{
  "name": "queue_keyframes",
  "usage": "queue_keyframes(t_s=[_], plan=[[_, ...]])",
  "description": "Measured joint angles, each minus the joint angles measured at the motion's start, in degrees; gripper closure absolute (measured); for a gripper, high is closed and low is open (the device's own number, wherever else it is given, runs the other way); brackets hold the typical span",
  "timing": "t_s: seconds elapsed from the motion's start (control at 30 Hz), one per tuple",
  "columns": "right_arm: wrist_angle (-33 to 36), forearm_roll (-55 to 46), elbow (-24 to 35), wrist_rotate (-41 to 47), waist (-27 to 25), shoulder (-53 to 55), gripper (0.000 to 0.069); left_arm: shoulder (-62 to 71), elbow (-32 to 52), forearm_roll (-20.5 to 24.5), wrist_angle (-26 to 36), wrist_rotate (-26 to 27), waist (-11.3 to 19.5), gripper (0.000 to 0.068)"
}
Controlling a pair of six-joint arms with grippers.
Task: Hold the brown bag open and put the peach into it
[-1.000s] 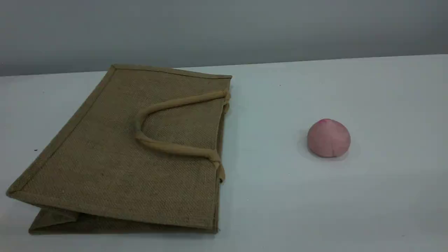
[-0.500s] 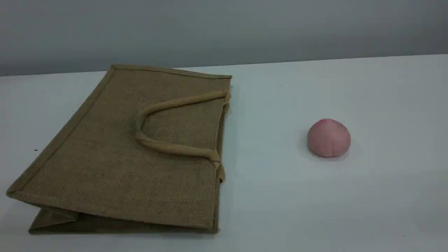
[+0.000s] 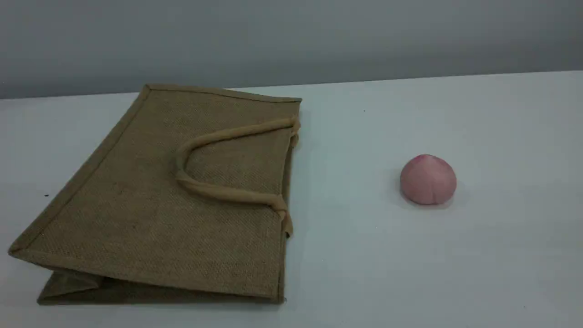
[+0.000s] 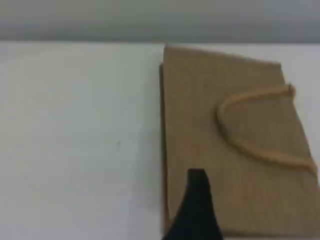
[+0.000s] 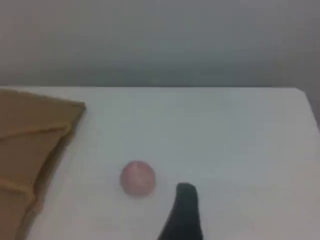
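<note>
1. The pale white tabletop [image 3: 364, 255] carries only two things, and a plain grey wall [image 3: 291, 36] rises behind its far edge.
2. Nothing lies between the large flat tan-brown jute bag [image 3: 136, 218] on the left and the small round pale pink peach [image 3: 428, 179] on the right; they sit well apart with bare surface between them.
3. In the scene view neither arm reaches into sight, so the space over both things is unobstructed there.
4. The bag lies on its side, its far edge close to the tabletop's far edge and its near corner close to the bottom of the scene view; its mouth edge faces right, toward the peach.
5. Wide open room lies to the right of and nearer than the peach, and a strip of bare surface runs left of the bag in the left wrist view.
6. The bag has a coarse weave, bound edges and a folded gusset showing at its near-left corner; a lighter beige padded loop handle [image 3: 214, 191] lies flat on its upper face.
7. The peach has a darker pink top and a vertical crease facing near.
8. The left hand [image 4: 196, 210] shows one dark fingertip above the bag's near-left part; its jaws are shut, holding nothing.
9. The right hand [image 5: 184, 212] shows one dark fingertip just right of the peach in its view, jaws likewise shut and empty.
</note>
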Motion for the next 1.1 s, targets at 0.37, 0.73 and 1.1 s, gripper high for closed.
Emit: queue_keyframes(t_s=[0.37,0.73,1.1], plan=[[-1.9,0.3,-17.2,-0.1,0.0,25.2,0.0129,29.5,-12.1,1.4,-6.4,0.0,0.0,0.0134],[-4.5,0.5,-23.8,-0.4,0.0,43.4,0.0129,54.3,-16.8,-1.3,-13.3,-0.2,0.0,0.0134],[-10.4,0.5,-23.8,-0.4,0.0,52.4,0.0129,67.3,-17.6,-9.5,-21.3,1.0,-0.3,0.0134]])
